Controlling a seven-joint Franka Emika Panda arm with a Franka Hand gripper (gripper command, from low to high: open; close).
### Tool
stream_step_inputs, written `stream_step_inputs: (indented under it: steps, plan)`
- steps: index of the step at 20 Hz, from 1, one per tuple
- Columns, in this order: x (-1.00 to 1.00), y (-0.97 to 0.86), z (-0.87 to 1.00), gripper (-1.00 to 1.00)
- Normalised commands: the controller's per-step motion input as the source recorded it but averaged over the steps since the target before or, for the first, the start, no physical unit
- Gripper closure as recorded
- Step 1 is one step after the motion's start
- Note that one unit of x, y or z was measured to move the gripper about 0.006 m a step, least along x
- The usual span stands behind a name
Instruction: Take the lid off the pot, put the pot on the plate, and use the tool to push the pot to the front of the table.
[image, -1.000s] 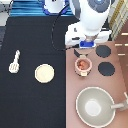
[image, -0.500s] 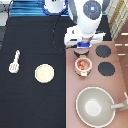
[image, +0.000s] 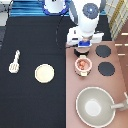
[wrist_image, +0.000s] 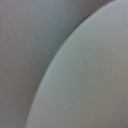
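The black table (image: 30, 45) carries the stove block (image: 97, 92) at the exterior view's right. Left of the stove lies the cream plate (image: 43, 73), and farther left the spatula tool (image: 14, 61). The grey sink basin sits below the pot (image: 83, 65). The gripper (image: 83, 48) hangs just above the pot; it grips the pot's lid. The lid is visible. Judged risk: an off-centre descent could tip the pot.
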Motion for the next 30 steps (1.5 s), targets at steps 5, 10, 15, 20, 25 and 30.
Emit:
stream_step_inputs:
  steps: [5,10,15,20,25,30]
  plan:
    - [0.00,-0.03,-0.04,-1.00]
    - [-0.15,0.25,0.76,-1.00]
    - [-0.07,0.16,0.86,-1.00]
    - [0.06,0.02,0.91,-1.00]
    - [0.73,-0.36,0.70,-1.00]
    - [0.75,-0.38,0.56,-1.00]
